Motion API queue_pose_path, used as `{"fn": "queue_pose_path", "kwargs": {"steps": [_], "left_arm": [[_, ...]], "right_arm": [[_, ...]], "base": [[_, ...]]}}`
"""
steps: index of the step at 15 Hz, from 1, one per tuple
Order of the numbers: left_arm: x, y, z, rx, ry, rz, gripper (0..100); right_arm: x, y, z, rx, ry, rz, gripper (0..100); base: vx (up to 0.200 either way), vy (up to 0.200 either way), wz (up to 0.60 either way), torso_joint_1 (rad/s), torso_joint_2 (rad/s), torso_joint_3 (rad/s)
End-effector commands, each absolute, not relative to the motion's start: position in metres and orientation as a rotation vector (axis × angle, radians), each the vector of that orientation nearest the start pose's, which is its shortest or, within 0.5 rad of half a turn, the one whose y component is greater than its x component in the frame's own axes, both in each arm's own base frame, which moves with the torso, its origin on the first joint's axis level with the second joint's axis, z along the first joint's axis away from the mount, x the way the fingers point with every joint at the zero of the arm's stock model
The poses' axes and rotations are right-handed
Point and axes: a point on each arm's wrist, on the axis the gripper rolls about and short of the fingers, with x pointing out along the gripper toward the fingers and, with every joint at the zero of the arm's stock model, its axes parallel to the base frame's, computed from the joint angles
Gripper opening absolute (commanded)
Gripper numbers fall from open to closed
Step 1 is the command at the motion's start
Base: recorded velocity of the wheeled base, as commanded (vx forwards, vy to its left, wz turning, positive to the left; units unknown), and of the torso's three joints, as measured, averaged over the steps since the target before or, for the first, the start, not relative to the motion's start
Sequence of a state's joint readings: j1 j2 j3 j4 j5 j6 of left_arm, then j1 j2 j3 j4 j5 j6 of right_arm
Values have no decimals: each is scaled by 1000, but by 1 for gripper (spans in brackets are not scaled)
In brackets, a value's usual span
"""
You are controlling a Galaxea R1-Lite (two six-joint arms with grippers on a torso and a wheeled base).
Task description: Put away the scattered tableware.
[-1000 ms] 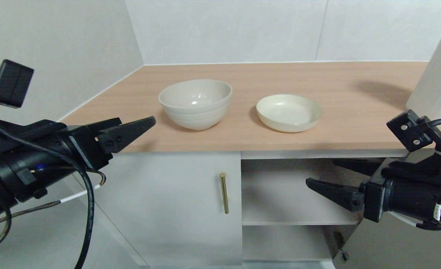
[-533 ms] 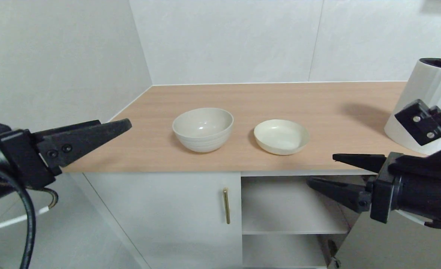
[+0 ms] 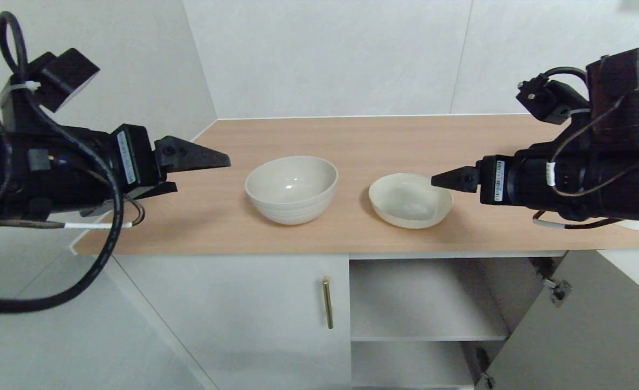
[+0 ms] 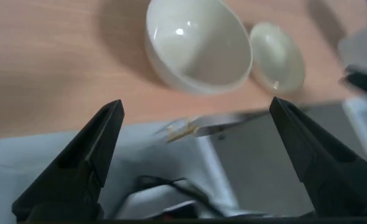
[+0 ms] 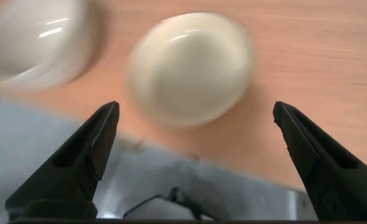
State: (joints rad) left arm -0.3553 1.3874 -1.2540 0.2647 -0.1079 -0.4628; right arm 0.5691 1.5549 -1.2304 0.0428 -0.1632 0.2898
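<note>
Two pale bowls stand on the wooden countertop (image 3: 352, 135): a deep bowl (image 3: 291, 187) on the left and a shallow bowl (image 3: 409, 200) on the right. My left gripper (image 3: 203, 173) hovers open at counter height, left of the deep bowl and clear of it. The right gripper (image 3: 438, 181) is open too, its tip over the shallow bowl's right rim; I cannot tell if it touches. In the left wrist view the deep bowl (image 4: 199, 43) and shallow bowl (image 4: 277, 56) lie beyond the open gripper (image 4: 196, 104). The right wrist view has the shallow bowl (image 5: 190, 65) ahead of its gripper (image 5: 196, 106).
Below the counter, the left cabinet door is closed and has a brass handle (image 3: 326, 301). The right compartment is open, with a bare shelf (image 3: 422, 303), and its door (image 3: 568, 325) is swung out to the right. White walls enclose the counter at the back and left.
The right arm has risen slightly; the left has stayed at about the same height. The right gripper moved from in front of the open cabinet to the shallow bowl's right side. The head view shifted as well.
</note>
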Motion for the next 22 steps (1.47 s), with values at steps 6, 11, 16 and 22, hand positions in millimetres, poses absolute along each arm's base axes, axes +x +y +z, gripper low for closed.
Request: {"fn": "queue_pose_path", "kwargs": {"steps": [6, 11, 16, 22], "left_arm": [[265, -101, 274, -415, 603, -214, 100], [289, -134, 252, -357, 564, -149, 100], [294, -137, 249, -351, 537, -123, 100], [295, -137, 248, -350, 540, -122, 0]], "right_arm": [[263, 145, 266, 168, 429, 243, 100], [267, 147, 264, 167, 414, 221, 100], [269, 148, 262, 163, 417, 210, 100], [268, 147, 261, 162, 419, 210, 100]], "base": [[0, 0, 0, 0, 0, 0], [0, 0, 0, 0, 0, 0], [0, 0, 0, 0, 0, 0], [0, 0, 0, 0, 0, 0]]}}
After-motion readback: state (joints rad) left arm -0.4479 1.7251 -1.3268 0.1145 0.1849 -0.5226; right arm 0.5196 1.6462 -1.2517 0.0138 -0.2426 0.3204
